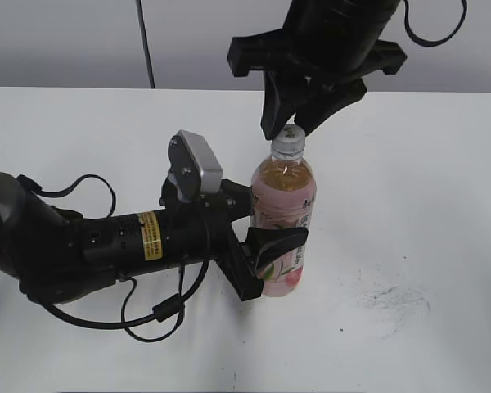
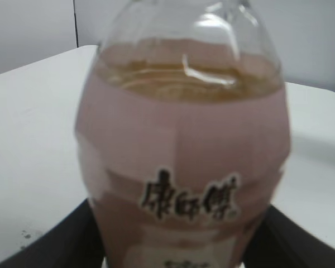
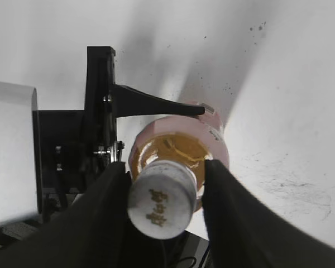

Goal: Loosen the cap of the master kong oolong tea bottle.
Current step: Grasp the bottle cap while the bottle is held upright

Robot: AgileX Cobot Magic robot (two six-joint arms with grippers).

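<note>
The master kong oolong tea bottle (image 1: pixel 284 184) stands upright on the white table, amber tea inside and a pink peach label. My left gripper (image 1: pixel 270 233) is shut on its labelled body from the left. The label fills the left wrist view (image 2: pixel 184 139), with my left gripper's fingers (image 2: pixel 173 259) dark at both lower corners. The white cap (image 1: pixel 288 141) with a small dark mark on top sits on the neck. My right gripper (image 1: pixel 293 123) hangs above it, open, fingers flanking the cap. In the right wrist view the cap (image 3: pixel 161 204) lies between my right gripper's fingers (image 3: pixel 164 170): the left finger touches it and a narrow gap shows at the right.
The left arm (image 1: pixel 106 241) and its cables lie across the table's left half. Dark scuff marks (image 1: pixel 393 299) are on the table right of the bottle. A grey wall with a dark vertical cable (image 1: pixel 146 41) is behind.
</note>
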